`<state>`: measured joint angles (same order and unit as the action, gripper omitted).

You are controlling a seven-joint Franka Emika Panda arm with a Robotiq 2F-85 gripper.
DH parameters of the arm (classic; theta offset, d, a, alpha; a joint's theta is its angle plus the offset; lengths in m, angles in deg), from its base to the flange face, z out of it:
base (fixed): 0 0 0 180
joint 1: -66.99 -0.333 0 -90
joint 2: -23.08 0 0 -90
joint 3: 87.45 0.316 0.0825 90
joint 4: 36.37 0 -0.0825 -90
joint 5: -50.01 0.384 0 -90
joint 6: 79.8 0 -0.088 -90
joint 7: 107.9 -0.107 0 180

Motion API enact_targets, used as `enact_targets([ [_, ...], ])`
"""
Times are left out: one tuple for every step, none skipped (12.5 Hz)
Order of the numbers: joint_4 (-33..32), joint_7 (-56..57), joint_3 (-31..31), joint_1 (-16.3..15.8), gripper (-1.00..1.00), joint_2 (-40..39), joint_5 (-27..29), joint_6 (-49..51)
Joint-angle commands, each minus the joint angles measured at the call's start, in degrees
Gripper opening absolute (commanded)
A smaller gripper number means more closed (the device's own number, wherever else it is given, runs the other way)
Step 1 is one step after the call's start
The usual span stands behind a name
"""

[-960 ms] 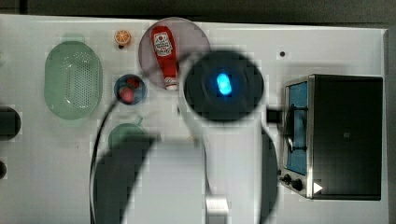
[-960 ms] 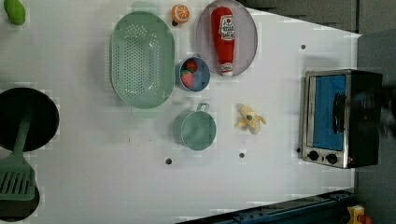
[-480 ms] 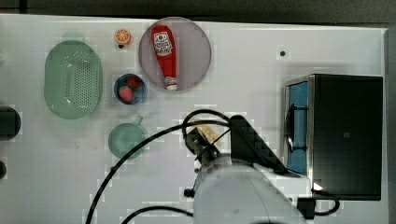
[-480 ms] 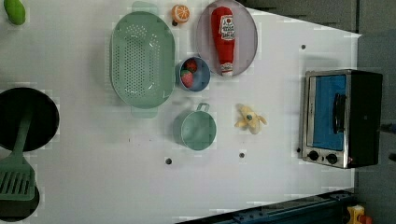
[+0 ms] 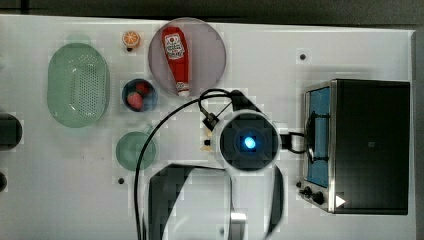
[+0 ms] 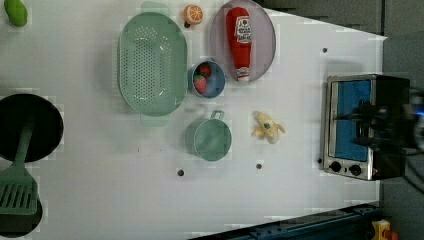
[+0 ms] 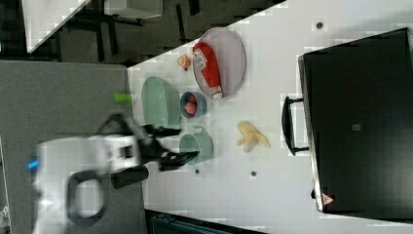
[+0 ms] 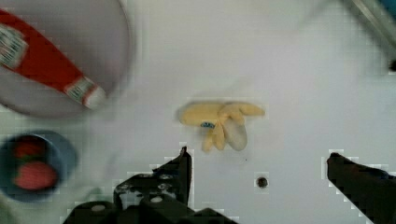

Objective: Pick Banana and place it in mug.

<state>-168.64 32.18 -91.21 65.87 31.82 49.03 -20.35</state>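
The banana (image 8: 219, 122) lies free on the table (beside the mug (image 6: 209, 139)); the gripper (image 8: 259, 172) hovers above, jaws wide apart to straddle it.

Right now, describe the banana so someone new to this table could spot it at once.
In the left view, start at the toaster oven on the table's right side. Between it and the teal mug, lying alone on bare white table, is the banana. It is small, pale yellow and cream, with splayed curved pieces, unlike the red strawberries in the blue bowl or the orange slice.
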Motion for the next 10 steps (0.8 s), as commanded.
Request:
enact_targets([
  [-5.26, 10.01, -0.33, -0.59, 1.0, -4.82, -0.81, -10.82],
  [-6.17, 12.05, -0.31, -0.59, 1.0, -7.63, -0.81, -14.41],
  [-7.04, 13.14, -0.32, -0.58, 1.0, -10.39, -0.81, -17.75],
  [-7.85, 13.15, -0.28, -0.59, 1.0, -13.57, -0.81, -21.89],
  [-8.22, 13.15, -0.27, -0.59, 1.0, -16.06, -0.81, -25.23],
  [-8.53, 13.15, -0.22, -0.59, 1.0, -18.66, -0.81, -28.03],
  [-8.59, 13.15, 0.12, -0.6, 1.0, -21.04, -0.81, -30.17],
  [-8.45, 13.15, 0.6, -0.6, 1.0, -23.06, -0.81, -31.04],
  [-8.4, 13.14, 0.78, -0.6, 1.0, -24.86, -0.81, -31.8],
  [-8.19, 13.14, 1.09, -0.6, 1.0, -26.39, -0.81, -33.52],
])
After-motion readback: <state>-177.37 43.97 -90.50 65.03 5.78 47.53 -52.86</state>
